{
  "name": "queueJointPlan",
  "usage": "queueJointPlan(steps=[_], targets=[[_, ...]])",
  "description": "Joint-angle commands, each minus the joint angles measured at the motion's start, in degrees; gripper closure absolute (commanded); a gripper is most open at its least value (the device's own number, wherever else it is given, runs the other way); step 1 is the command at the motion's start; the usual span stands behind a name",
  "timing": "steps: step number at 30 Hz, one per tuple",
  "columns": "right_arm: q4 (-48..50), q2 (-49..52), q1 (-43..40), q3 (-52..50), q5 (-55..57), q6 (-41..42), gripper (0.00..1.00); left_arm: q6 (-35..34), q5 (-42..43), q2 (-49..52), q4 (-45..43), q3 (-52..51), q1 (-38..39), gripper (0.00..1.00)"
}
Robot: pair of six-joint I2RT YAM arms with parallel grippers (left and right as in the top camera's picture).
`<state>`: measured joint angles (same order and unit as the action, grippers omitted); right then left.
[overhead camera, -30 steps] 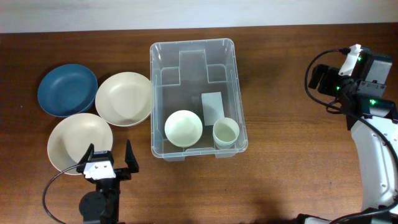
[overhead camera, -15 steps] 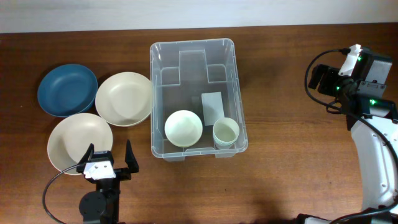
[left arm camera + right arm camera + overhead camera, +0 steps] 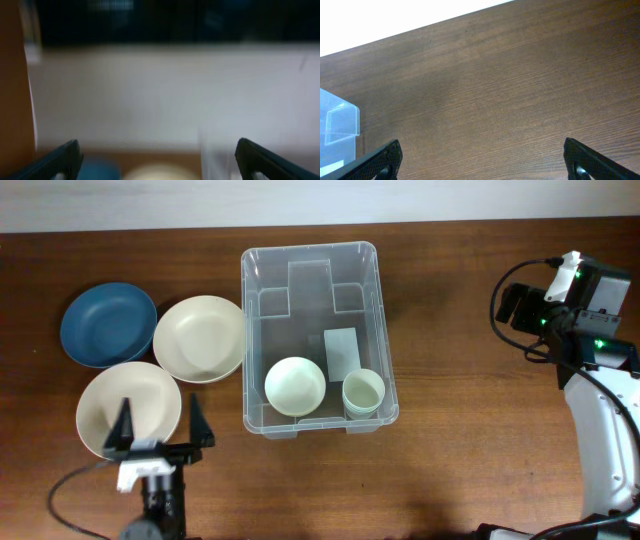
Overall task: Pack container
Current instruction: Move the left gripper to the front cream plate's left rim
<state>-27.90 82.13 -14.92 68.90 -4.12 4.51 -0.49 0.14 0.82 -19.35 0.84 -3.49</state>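
1. Your container (image 3: pixel 310 305) sits in the middle of the overhead frame and has not moved. A small pale bowl (image 3: pixel 294 386) and a cup (image 3: pixel 363 392) lie at its lower end, and its upper half is bare.
2. Three dishes wait outside it at frame left: a cream bowl (image 3: pixel 200 338) just beside its left wall, a blue bowl (image 3: pixel 108 324) at upper left and a second cream bowl (image 3: pixel 120 395) at lower left.
3. The change is in your left gripper (image 3: pixel 159 415). It has shifted left and tipped upward, and its jaws, wide apart and empty, now frame the second cream bowl's lower edge. Its wrist view is smeared, so it is probably still moving.
4. Your right gripper (image 3: pixel 487 167) has stayed at the right edge, with its jaws apart over bare table (image 3: pixel 520 75).
5. Packing looks partly done, and the second cream bowl seems the next pick.
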Motion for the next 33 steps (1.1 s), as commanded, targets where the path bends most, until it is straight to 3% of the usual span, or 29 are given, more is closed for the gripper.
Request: queueJointPlan(steps=[1, 8, 17, 22, 29, 33], targets=[[0.13, -0.66, -0.22, 0.66, 0.11, 0.46, 0.01, 2.34, -1.4, -0.26, -5.25, 2.19, 0.35, 0.0], [0.13, -0.66, -0.22, 0.66, 0.11, 0.46, 0.01, 10.58, -4.04, 7.93, 4.98, 16.94, 0.35, 0.0], [0.13, -0.66, -0.22, 0.66, 0.11, 0.46, 0.01, 11.13, 0.52, 27.41, 5.49, 36.06, 0.35, 0.0], [0.13, -0.66, -0.22, 0.66, 0.11, 0.46, 0.01, 11.13, 0.5, 32.81, 5.53, 37.09, 0.35, 0.0], [0.13, -0.66, -0.22, 0.66, 0.11, 0.46, 0.01, 11.13, 0.52, 33.75, 19.23, 37.05, 0.35, 0.0], [0.13, -0.66, -0.22, 0.66, 0.11, 0.46, 0.01, 11.1, -1.62, 34.95, 21.4, 37.0, 0.33, 0.0]])
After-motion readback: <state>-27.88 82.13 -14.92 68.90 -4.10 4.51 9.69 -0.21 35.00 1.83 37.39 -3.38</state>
